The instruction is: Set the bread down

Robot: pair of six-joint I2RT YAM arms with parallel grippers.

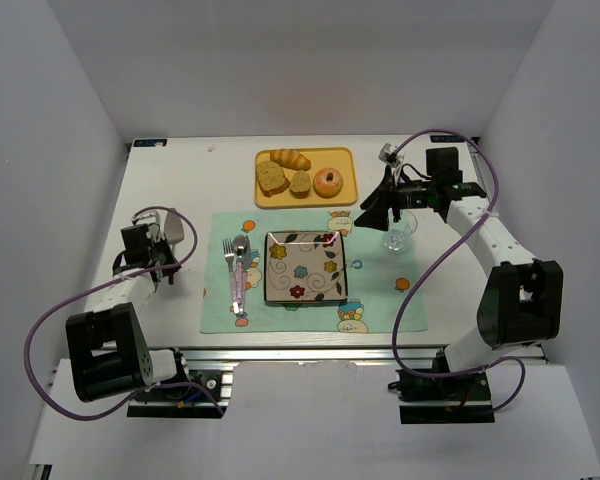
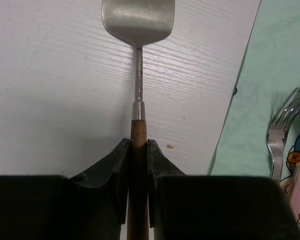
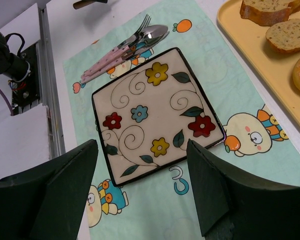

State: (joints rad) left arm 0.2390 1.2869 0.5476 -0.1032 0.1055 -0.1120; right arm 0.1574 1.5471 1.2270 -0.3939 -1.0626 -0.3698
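The bread (image 1: 300,182), a small brown-crusted slice, lies on the yellow tray (image 1: 338,197) at the back, between a larger slice (image 1: 271,178) and a doughnut (image 1: 328,182). In the right wrist view the bread (image 3: 290,35) shows at the top right. My right gripper (image 1: 375,212) is open and empty, raised above the mat just right of the tray's front corner; its jaws (image 3: 141,145) frame the flowered square plate (image 3: 155,110). My left gripper (image 1: 160,250) is shut on the wooden handle of a metal spatula (image 2: 137,20) at the left of the table.
The plate (image 1: 305,266) lies on a pale green placemat (image 1: 380,300). A fork, spoon and knife (image 1: 238,270) lie left of the plate. A clear glass (image 1: 397,235) stands under the right arm. A croissant (image 1: 291,158) lies at the tray's back.
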